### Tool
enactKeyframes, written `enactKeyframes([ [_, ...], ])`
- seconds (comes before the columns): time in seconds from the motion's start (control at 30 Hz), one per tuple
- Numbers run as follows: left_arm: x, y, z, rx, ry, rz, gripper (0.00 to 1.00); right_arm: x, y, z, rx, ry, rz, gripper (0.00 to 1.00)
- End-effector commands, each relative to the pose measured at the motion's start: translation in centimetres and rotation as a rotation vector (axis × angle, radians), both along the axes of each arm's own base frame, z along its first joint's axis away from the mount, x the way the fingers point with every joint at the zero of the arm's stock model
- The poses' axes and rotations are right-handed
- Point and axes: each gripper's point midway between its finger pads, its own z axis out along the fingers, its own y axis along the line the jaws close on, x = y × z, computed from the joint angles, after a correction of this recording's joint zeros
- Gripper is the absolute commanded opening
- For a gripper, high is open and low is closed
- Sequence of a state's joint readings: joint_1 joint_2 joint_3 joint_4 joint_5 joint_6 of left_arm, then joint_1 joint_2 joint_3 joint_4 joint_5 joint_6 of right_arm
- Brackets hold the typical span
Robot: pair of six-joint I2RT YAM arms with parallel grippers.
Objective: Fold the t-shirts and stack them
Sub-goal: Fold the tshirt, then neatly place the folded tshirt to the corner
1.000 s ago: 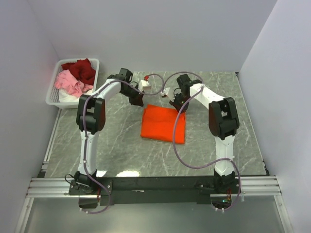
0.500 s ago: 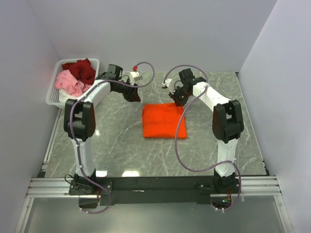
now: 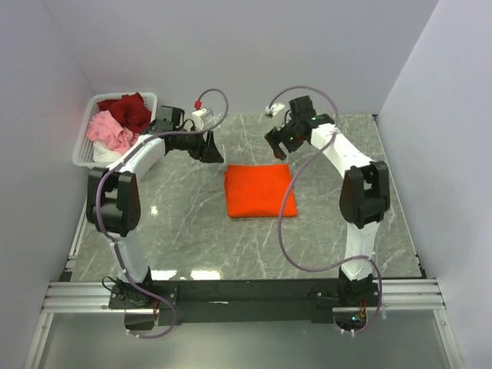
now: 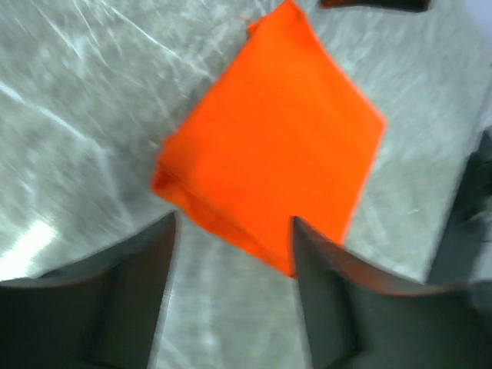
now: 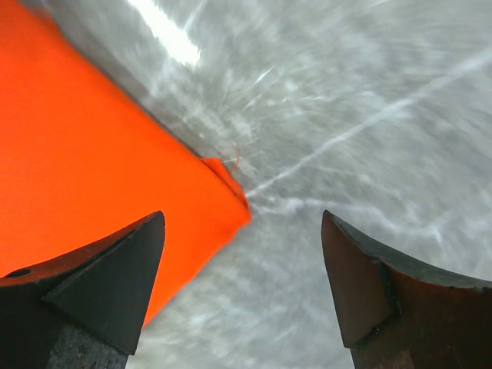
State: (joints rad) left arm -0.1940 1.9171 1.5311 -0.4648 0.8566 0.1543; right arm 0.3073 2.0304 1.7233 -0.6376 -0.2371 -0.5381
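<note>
A bright orange t-shirt (image 3: 259, 191) lies folded into a flat rectangle in the middle of the table. It also shows in the left wrist view as the orange t-shirt (image 4: 269, 146) and in the right wrist view, where only one corner of the orange t-shirt (image 5: 92, 154) is visible. My left gripper (image 3: 211, 146) (image 4: 234, 219) hovers off the shirt's far left corner, open and empty. Off the far right corner my right gripper (image 3: 277, 144) (image 5: 242, 215) stands wide open, holding nothing. Dark red (image 3: 128, 109), pink (image 3: 108, 129) and white (image 3: 108, 154) t-shirts lie heaped in a basket.
The white slotted basket (image 3: 83, 156) stands at the far left corner by the left wall. Loose cables (image 3: 288, 207) from the right arm hang over the orange shirt's right edge. Grey marble tabletop (image 3: 184, 223) surrounds the shirt.
Both grippers opened and drew up and back from the orange shirt's far edge. The shirt was let go and now lies squarer. The left arm swung toward the basket.
</note>
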Motion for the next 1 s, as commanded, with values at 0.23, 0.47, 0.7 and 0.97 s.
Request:
enactKeyframes([
  [0.23,-0.6,2.3,7.4,-0.096,0.048,0.407,0.99,-10.5,4.6,7.7,0.232,0.084,-0.360,0.91],
  [0.47,-1.1,3.7,6.7,-0.040,0.062,0.446,0.99,-12.6,11.1,1.8,0.148,0.214,-0.280,0.91],
  [0.7,-0.9,5.0,5.8,0.035,0.072,0.449,0.99,-12.0,10.7,-6.0,-0.089,0.334,-0.300,0.92],
  [0.97,0.6,6.7,5.8,0.069,0.060,0.455,1.00,-10.1,0.0,-6.3,-0.168,0.431,-0.328,0.95],
])
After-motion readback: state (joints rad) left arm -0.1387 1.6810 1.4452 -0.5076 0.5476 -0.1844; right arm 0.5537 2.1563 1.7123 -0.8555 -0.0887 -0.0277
